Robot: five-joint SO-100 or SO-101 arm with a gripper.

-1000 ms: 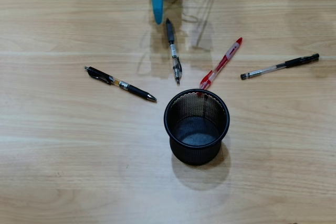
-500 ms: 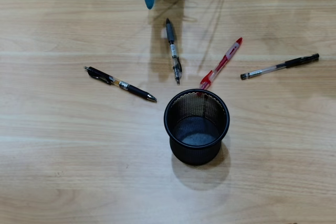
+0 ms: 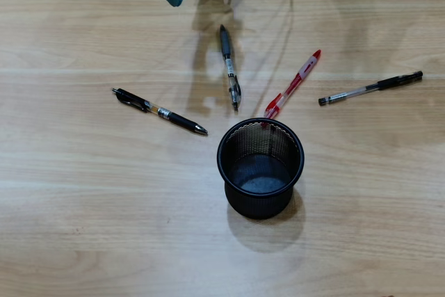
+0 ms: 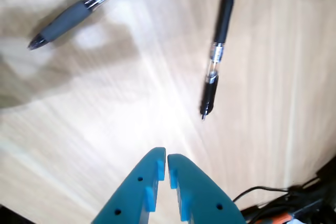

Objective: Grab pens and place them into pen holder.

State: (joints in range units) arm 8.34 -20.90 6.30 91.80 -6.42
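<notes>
Jaws are pressed together, holding nothing, at the far edge of the worktop (image 3: 83,227). All four pens (image 3: 229,67) lie fanned out just beyond the pen holder (image 3: 261,168).

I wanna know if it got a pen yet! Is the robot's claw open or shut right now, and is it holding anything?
Gripper: shut, with nothing between its fingers; it is above bare table and holds no pen.
</notes>
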